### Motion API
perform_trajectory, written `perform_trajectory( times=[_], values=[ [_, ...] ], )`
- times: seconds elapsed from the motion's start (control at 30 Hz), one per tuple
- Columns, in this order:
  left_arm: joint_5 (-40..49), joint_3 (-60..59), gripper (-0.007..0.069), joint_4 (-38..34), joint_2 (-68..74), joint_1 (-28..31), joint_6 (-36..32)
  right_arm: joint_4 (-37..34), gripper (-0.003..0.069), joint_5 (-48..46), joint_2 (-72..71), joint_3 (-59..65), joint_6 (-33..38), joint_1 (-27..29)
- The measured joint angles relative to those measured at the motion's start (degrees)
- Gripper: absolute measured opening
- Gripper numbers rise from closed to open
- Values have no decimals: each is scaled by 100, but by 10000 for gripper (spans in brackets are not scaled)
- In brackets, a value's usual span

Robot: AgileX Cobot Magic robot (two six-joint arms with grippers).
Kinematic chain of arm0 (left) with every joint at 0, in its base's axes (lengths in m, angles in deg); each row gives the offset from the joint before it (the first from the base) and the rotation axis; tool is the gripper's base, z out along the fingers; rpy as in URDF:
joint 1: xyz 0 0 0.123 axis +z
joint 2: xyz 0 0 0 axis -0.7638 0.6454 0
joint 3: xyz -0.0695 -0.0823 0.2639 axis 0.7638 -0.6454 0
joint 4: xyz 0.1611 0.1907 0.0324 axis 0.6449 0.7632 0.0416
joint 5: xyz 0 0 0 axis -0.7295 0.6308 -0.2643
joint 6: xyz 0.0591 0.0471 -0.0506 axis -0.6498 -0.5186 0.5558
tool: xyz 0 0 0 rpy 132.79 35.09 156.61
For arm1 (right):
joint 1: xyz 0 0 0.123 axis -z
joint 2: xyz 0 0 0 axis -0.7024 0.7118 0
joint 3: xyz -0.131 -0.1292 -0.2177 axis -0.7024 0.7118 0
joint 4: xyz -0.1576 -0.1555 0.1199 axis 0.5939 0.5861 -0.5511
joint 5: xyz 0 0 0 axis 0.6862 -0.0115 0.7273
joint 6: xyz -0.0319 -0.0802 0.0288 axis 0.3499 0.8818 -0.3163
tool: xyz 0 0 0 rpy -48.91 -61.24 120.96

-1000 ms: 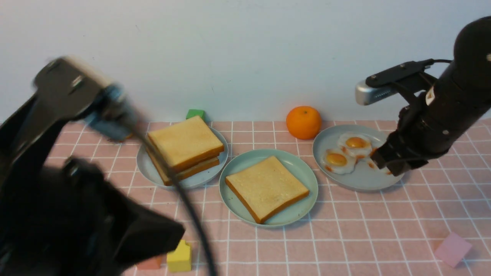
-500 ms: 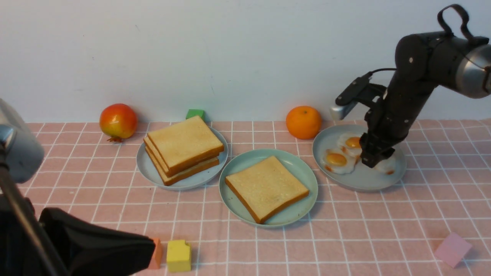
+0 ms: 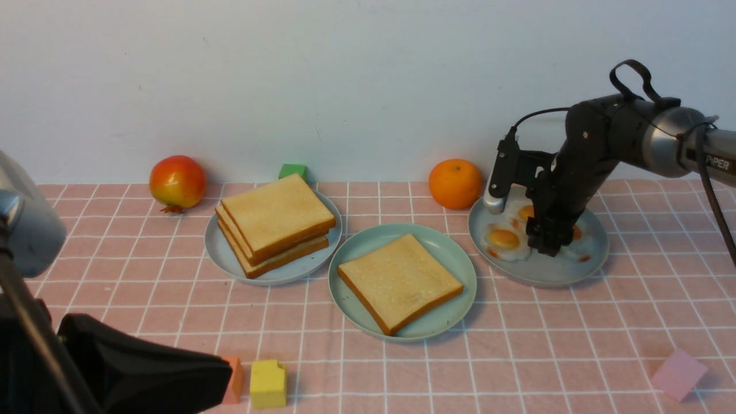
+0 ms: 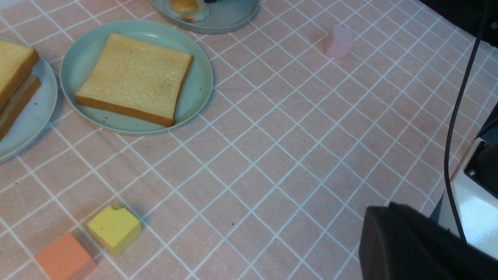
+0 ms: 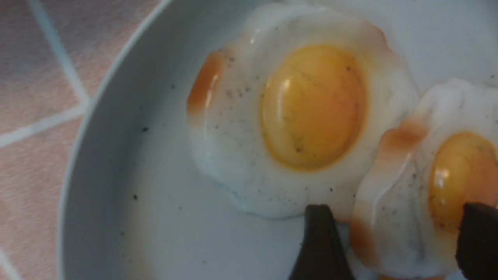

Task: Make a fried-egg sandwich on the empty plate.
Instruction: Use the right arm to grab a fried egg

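**Left wrist view.** A desk (image 4: 272, 155), covered by a pink cloth with white grid lines, is seen obliquely from above. A mint-green plate (image 4: 200, 83) is shown carrying a single toast slice (image 4: 134, 79), laid flat. Just beside it, a grey-blue plate (image 4: 37, 112) is cut by the frame edge and bears stacked toast (image 4: 13, 66). A second grey-blue plate (image 4: 233, 17), likewise cropped, holds a fried egg (image 4: 186, 7). A pink block (image 4: 339, 42) is set well apart from a yellow block (image 4: 114, 230) and an orange block (image 4: 64, 258), which lie just beside each other. A black cable (image 4: 457, 116) and a dark, blurred body (image 4: 412, 245) are seen at the frame edge.
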Motion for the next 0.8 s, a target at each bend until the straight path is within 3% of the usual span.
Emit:
perform_trajectory(
  times=[0.27, 0.57, 0.67, 0.8],
  values=[
    [-84, 0, 13, 0, 0, 0, 1, 201, 367, 194, 82, -16, 10, 0],
    [-84, 0, 13, -11, 0, 0, 103, 225, 173, 125, 101, -57, 16, -5],
    [-44, 0, 13, -11, 0, 0, 108, 219, 78, -15, 53, -57, 16, -22],
    [-17, 0, 13, -12, 0, 0, 108, 135, 73, -244, -68, -52, 16, -22]
  ],
)
